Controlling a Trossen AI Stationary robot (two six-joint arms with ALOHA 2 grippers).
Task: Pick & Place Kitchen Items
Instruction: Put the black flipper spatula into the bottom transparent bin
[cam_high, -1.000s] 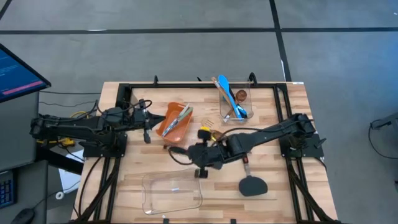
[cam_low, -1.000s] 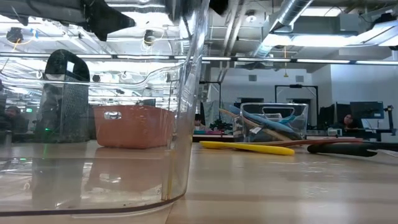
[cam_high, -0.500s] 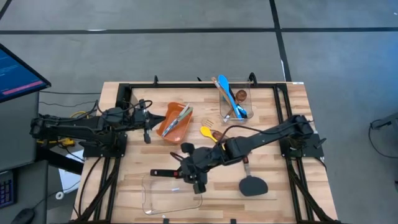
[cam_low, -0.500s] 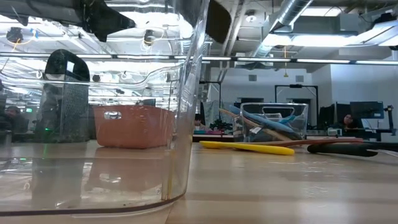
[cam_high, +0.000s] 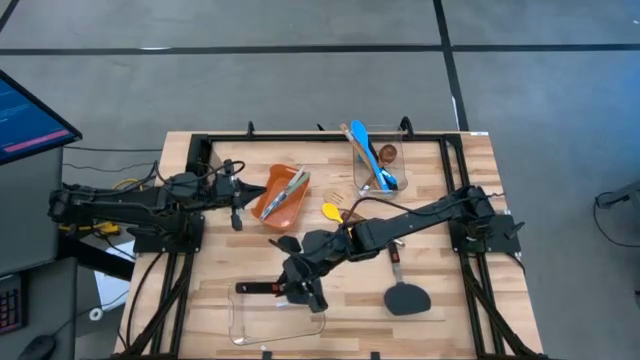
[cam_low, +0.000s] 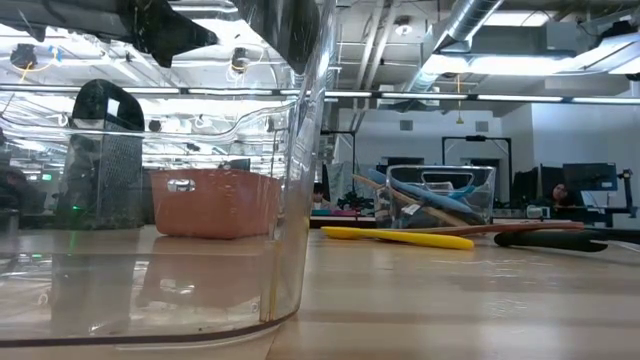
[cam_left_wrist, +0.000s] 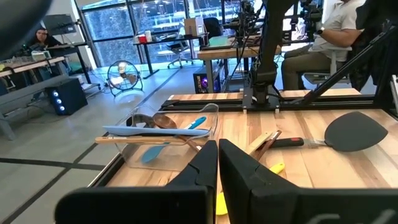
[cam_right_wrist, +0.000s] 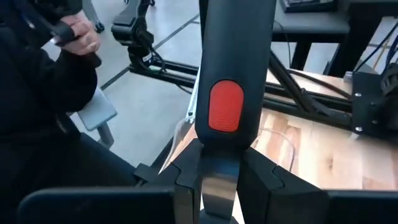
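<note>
The right gripper (cam_high: 296, 287) was clamped on a black-handled utensil (cam_right_wrist: 227, 81) with a red spot, above the near clear container (cam_high: 275, 312) at six o'clock. The left gripper (cam_high: 236, 205), fingers pressed together and empty, waited at nine o'clock beside the orange bin (cam_high: 281, 194).

1. The right gripper (cam_high: 297, 288) is dark; the tool handle (cam_right_wrist: 231, 68) clamped between its fingers is black with a red oval patch.
2. Just beyond that gripper, the wide container (cam_high: 245, 322) is clear.
3. Near the left gripper (cam_high: 236, 215), also dark, the bin (cam_high: 270, 205) is orange.
4. The yellow spoon (cam_high: 330, 212) lies beside the right arm.
5. The far clear container (cam_high: 368, 185) shows a blue spoon (cam_high: 365, 142) and pale wooden handles.
6. The spatula (cam_high: 405, 297) is black.
7. The table (cam_high: 470, 310) is light wood with a black frame.
</note>
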